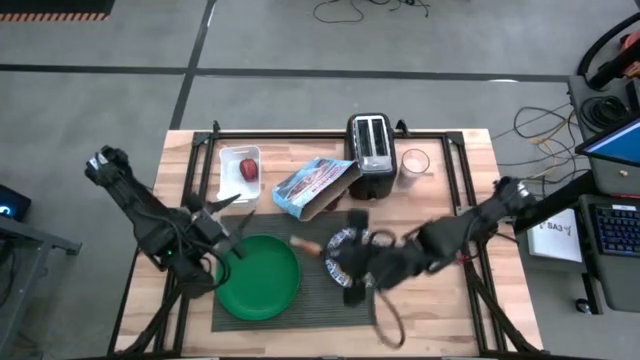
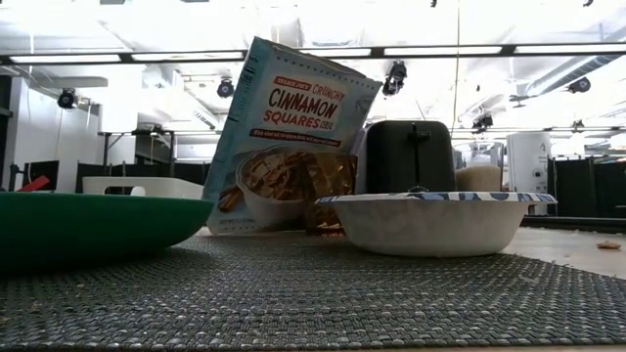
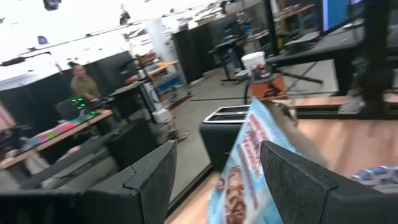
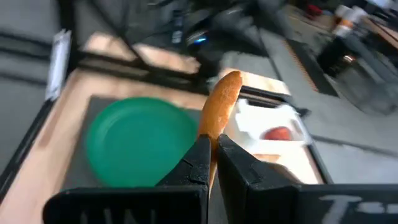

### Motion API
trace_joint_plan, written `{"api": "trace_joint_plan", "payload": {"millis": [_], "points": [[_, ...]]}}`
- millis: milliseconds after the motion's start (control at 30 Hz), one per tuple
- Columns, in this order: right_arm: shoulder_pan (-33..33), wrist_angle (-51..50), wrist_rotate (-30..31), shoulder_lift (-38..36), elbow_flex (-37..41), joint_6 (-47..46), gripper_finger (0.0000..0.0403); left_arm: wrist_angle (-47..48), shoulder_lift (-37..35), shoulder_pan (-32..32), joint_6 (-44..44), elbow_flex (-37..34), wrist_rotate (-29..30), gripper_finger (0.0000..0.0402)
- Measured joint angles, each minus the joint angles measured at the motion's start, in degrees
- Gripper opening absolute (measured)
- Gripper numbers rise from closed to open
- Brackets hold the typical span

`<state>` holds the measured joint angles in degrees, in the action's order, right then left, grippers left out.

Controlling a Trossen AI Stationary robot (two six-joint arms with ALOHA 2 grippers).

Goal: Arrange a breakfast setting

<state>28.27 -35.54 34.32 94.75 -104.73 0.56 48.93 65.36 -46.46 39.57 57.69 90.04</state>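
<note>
The dark grey ribbed placemat (image 1: 300,295) lies at the table's near middle. The green plate (image 1: 258,278) rests on its left part and the blue-and-white bowl (image 2: 435,223) on its right part. My right gripper (image 4: 214,149) hovers over the mat between plate and bowl (image 1: 345,240), shut on a tan bagel (image 4: 221,102). My left gripper (image 3: 217,180) is open at the plate's far left (image 1: 232,225), pointing level toward the cereal box (image 3: 249,162) without touching it. The cereal box (image 1: 312,185) leans by the toaster. A red fruit (image 1: 247,170) lies in the white tray. My right gripper pinches the bagel by its near edge (image 4: 210,134) between the two fingers. The fingers come from the table's right, slanting a little down. The bagel shows edge-on and sticks out beyond the fingertips, lifted clear over the placemat.
A black toaster (image 1: 370,155) stands at the far middle with a glass (image 1: 414,162) to its right. The white tray (image 1: 238,175) sits at the far left. Bare wood shows at the table's right part (image 1: 450,300). A person sits at a desk beyond the table (image 3: 79,81).
</note>
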Motion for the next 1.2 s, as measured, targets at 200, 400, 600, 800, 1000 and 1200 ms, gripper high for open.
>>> {"api": "trace_joint_plan", "payload": {"millis": [200, 400, 600, 800, 1000, 1200], "points": [[3.3, 5.3, -3.9, 8.4, 0.0, 4.8, 0.0008, -0.5, 0.0, -3.6, 0.5, 0.6, -1.0, 0.0215], [3.7, 11.4, -3.8, 17.1, 0.0, 7.2, 0.0008, -1.0, 0.0, -5.2, 2.4, 0.4, -1.0, 0.0215], [3.0, 18.3, 4.3, 25.0, 0.0, 13.5, 0.0009, -1.4, 0.6, -5.3, 3.9, 0.3, -3.1, 0.0215], [1.7, 22.5, 11.1, 30.5, 0.0, 23.7, 0.0009, -1.5, 1.8, -5.3, 4.0, 0.3, -4.1, 0.0215], [0.4, 23.9, 12.4, 33.5, 0.0, 29.0, 0.0009, -1.8, 2.1, -5.3, 4.0, 0.3, -4.1, 0.0215], [0.0, 24.1, 12.8, 34.2, 0.0, 27.6, 0.0034, -1.7, 2.1, -5.3, 4.0, 0.3, -4.1, 0.0215]]}}
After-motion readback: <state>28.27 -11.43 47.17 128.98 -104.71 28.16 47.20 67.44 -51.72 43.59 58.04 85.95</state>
